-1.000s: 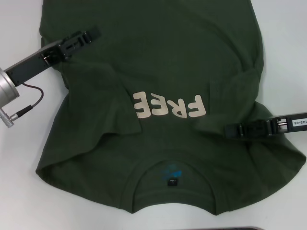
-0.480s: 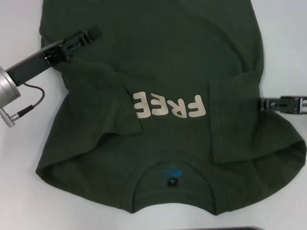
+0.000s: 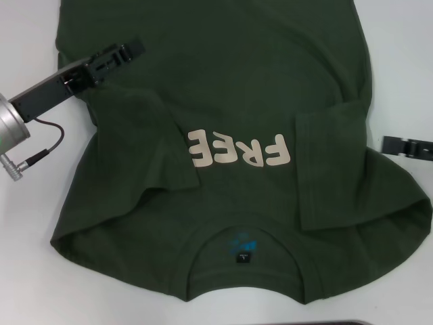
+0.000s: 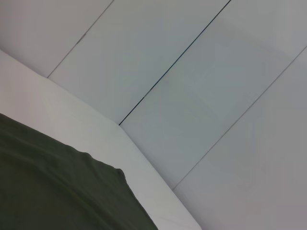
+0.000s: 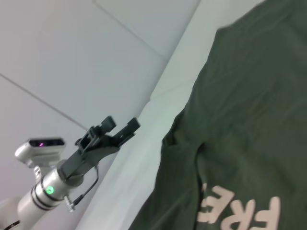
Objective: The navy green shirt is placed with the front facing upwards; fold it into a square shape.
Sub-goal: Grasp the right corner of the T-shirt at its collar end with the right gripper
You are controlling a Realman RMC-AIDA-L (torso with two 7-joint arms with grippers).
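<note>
White table (image 3: 27,284) and pale panelled wall (image 4: 192,72)

The table is showing bare along both sides and the near corners in the head view; behind it a wall is running in large flat panels, thin dark seams crossing between them.

soft matt cotton-looking shirt (image 3: 223,88) with wrinkly folds, flat cream print lettering (image 3: 240,149), ribbed collar (image 3: 245,232), matt black plastic left gripper (image 3: 125,54), brushed silver metal wrist (image 3: 11,128), smooth white matt table (image 3: 27,271)
</note>
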